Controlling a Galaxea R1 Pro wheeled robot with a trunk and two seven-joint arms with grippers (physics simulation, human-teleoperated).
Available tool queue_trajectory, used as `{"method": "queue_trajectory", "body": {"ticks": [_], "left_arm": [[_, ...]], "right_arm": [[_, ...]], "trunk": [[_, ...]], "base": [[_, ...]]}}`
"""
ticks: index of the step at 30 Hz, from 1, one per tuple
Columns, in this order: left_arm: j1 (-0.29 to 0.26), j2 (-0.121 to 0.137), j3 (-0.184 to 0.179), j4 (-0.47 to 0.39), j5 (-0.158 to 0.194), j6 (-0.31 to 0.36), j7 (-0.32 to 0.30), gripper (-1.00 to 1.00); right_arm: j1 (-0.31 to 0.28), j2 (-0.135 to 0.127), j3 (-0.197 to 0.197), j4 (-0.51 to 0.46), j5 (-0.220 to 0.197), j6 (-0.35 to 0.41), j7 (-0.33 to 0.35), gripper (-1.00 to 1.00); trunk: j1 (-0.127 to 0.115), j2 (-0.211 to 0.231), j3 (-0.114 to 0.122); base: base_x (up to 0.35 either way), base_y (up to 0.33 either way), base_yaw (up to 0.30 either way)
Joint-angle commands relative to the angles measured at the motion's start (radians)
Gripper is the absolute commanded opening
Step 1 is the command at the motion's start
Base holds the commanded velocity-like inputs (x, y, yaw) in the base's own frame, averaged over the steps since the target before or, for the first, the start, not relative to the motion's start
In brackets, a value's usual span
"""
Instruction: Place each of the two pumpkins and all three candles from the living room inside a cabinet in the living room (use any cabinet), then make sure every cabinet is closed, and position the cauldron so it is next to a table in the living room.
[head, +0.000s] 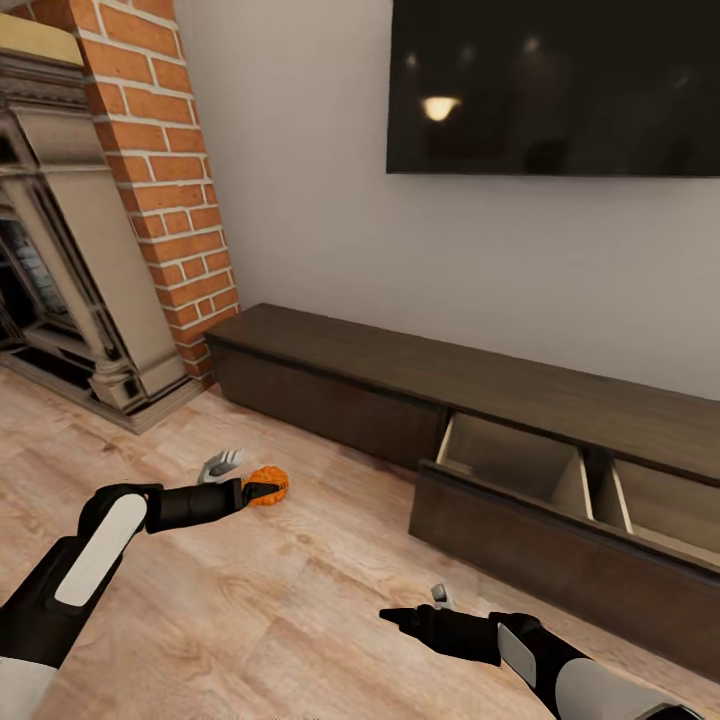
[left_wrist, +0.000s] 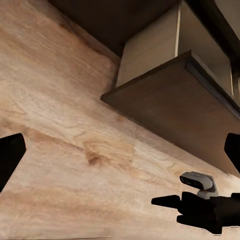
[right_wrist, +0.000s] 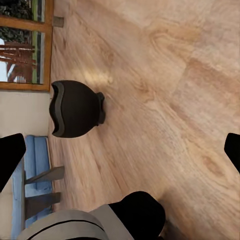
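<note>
- Head view: the left gripper is in front of a pumpkin on the floor, not gripping it; the left wrist view shows fingers spread.
- Cabinet drawer stands open, far right.
- Right gripper hovers, fingers spread; cauldron on the floor.
- Still to do: put the pumpkin into a cabinet.

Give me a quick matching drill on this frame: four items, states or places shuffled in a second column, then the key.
Items:
1. pumpkin
2. cabinet drawer
3. cauldron
4. TV

States or places:
A. pulled open, pale inside
B. mounted on the wall above the cabinet
C. on the floor beyond the left gripper
D. standing on the wood floor, seen from the right wrist

Pairs: 1-C, 2-A, 3-D, 4-B
</note>
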Motion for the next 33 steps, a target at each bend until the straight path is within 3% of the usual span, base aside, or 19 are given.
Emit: {"method": "queue_trajectory", "body": {"ticks": [1,8,21,28,33], "left_arm": [[-0.001,0.000,-0.001,0.009,-0.010,0.002,-0.011,1.00],[-0.001,0.000,-0.004,0.079,-0.021,-0.020,-0.009,1.00],[-0.001,0.000,-0.004,0.089,-0.031,-0.034,-0.010,1.00],[-0.001,0.000,-0.004,0.089,-0.032,-0.034,-0.009,1.00],[-0.001,0.000,-0.004,0.089,-0.032,-0.034,-0.009,1.00]], "right_arm": [[0.000,-0.001,0.006,-0.001,-0.010,0.009,0.001,1.00],[0.000,-0.001,0.006,-0.001,-0.009,0.009,0.000,1.00],[0.000,-0.001,0.006,-0.001,-0.008,0.009,-0.001,1.00],[0.000,-0.001,0.006,-0.003,-0.007,-0.038,-0.118,1.00],[0.000,-0.001,0.006,-0.003,-0.007,-0.045,-0.129,1.00]], "trunk": [[0.000,0.000,-0.001],[0.000,0.000,-0.001],[0.000,0.000,-0.001],[0.000,0.000,-0.001],[0.000,0.000,-0.001]], "base": [[0.000,0.000,0.283],[0.000,0.000,0.285],[0.122,0.028,0.289],[0.282,0.130,0.290],[0.293,0.147,0.290]]}}
